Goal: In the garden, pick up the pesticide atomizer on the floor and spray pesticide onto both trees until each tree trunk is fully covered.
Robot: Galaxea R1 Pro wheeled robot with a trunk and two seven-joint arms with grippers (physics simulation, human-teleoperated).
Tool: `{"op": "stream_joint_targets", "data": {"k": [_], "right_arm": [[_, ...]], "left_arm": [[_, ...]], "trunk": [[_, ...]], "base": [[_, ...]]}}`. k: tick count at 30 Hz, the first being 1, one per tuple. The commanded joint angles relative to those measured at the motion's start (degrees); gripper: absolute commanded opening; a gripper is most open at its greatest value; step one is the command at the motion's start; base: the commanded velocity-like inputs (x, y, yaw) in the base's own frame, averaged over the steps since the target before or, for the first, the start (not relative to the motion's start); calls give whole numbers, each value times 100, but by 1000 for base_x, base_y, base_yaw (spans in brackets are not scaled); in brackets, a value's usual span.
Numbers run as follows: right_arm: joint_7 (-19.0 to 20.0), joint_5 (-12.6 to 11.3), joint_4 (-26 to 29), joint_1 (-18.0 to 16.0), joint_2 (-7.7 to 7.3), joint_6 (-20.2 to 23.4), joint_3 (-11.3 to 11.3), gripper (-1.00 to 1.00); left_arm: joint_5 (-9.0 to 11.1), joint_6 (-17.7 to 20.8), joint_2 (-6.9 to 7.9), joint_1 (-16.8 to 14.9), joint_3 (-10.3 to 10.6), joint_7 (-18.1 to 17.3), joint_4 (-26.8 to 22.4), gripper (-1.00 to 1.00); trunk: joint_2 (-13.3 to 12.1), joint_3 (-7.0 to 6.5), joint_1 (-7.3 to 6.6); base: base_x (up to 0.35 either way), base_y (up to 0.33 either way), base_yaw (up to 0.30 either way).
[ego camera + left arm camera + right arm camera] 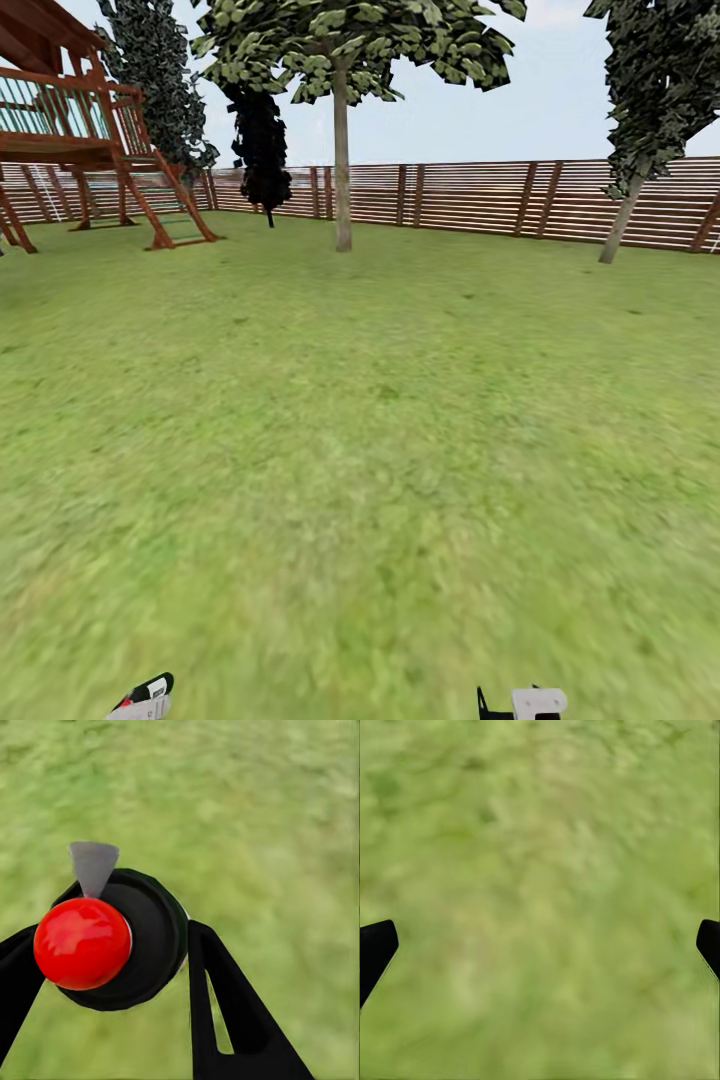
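Left hand [112, 960] clamps the atomizer [112, 945]; right hand [540, 945] spread apart over grass [360, 450].

Garden colours, itemised

Mottled green grass floor [360, 450]; brown horizontal-slat wooden fence [470, 200]; pale grey-tan straight tree trunk [342, 170]; red-capped black round atomizer [112, 941] between black gripper fingers [225, 1012].

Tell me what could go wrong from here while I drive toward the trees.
The left gripper grips the atomizer around its black body; a bump while driving could loosen it. The trees are far across the lawn, so spraying from here likely misses. The open right gripper can't catch a drop.
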State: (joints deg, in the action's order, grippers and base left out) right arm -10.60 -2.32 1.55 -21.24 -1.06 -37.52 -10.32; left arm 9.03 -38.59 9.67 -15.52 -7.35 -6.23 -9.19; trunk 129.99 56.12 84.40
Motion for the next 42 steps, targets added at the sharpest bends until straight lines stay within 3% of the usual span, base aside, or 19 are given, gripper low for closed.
{"op": "stream_joint_targets", "data": {"k": [1,42], "right_arm": [[-29,-23,-1,-3,0,-10,-49,100],[-29,-23,0,-3,0,-10,-49,100]], "left_arm": [[55,-10,0,-4,-21,-62,5,-100],[55,-12,0,-4,-21,-62,5,-100]], "trunk": [[2,5,3],[2,5,3]], "base": [[339,0,0],[339,0,0]]}}
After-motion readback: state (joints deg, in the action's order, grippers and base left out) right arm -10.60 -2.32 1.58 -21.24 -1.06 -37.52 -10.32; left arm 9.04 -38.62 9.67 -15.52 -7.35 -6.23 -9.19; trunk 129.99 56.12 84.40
